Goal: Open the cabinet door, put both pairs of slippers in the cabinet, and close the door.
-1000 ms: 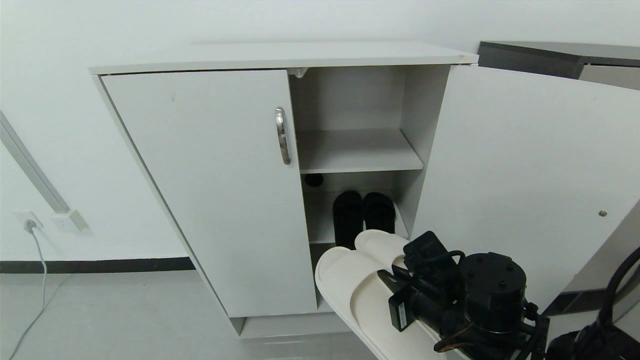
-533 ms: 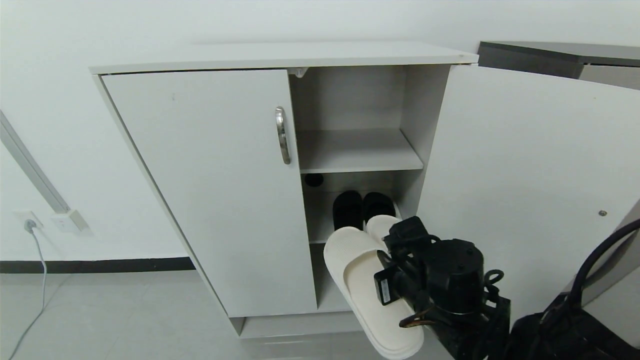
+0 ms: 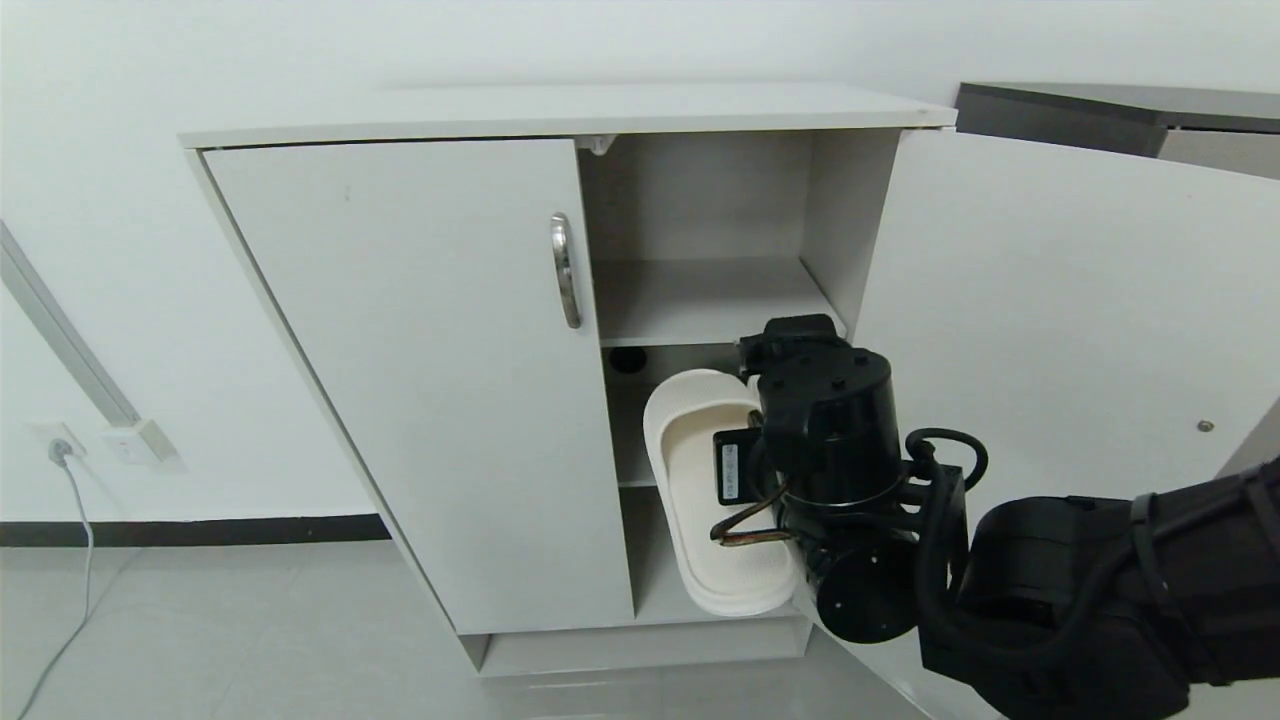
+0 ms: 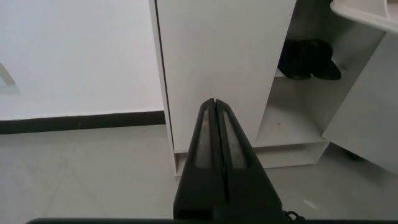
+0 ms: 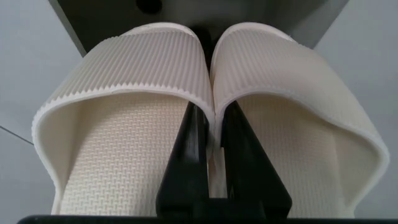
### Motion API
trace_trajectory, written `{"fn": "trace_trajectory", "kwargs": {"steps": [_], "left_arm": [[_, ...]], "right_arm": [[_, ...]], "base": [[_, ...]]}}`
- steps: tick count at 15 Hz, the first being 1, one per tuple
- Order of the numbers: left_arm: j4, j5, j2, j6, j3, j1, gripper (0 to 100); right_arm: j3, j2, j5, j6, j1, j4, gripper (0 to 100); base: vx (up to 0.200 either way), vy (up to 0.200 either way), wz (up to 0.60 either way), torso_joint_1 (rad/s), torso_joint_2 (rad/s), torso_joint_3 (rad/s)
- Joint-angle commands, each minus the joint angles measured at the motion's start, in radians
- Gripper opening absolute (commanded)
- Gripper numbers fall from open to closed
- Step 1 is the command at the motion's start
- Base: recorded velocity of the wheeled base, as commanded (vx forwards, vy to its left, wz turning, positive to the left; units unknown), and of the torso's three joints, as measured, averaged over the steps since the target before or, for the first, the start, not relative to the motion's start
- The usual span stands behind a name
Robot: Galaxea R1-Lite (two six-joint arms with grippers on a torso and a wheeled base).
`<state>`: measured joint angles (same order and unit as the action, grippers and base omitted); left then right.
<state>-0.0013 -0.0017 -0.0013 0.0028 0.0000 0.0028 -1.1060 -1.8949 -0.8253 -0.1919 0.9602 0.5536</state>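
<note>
Forward at cabinet [image 3: 560, 108], gripper [image 5: 214, 118] on slippers [image 5: 118, 143].

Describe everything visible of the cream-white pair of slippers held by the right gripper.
The cream-white pair of slippers looks like soft foam, with ribbed straps and woven-textured insoles. The two sit side by side, inner edges pinched together by the right gripper, one finger inside each slipper. The pair is held steeply tilted at the open right half of the white cabinet.

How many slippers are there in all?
4. Two cream slippers are clamped in the right gripper at the cabinet opening; two black slippers sit on a shelf inside. Others may be hidden.
</note>
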Motion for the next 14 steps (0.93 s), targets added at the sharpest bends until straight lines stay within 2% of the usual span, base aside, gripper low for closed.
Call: {"fn": "trace_trajectory", "kwargs": {"steps": [1, 6, 13, 14], "left_arm": [[0.000, -0.001, 0.001, 0.000, 0.000, 0.000, 0], [0.000, 0.000, 0.001, 0.000, 0.000, 0.000, 0], [0.000, 0.000, 0.001, 0.003, 0.000, 0.000, 0], [0.000, 0.000, 0.001, 0.003, 0.000, 0.000, 0]], "right_arm": [[-0.035, 0.017, -0.001, 0.002, 0.003, -0.006, 0], [-0.104, 0.033, 0.000, 0.011, 0.012, -0.096, 0], [-0.127, 0.020, 0.000, 0.034, 0.011, -0.095, 0], [-0.132, 0.019, 0.000, 0.034, 0.008, -0.093, 0]], "base": [[0.000, 0.000, 0.00, 0.000, 0.00, 0.000], [0.000, 0.000, 0.00, 0.000, 0.00, 0.000], [0.000, 0.000, 0.00, 0.000, 0.00, 0.000], [0.200, 0.000, 0.00, -0.007, 0.00, -0.007]]}}
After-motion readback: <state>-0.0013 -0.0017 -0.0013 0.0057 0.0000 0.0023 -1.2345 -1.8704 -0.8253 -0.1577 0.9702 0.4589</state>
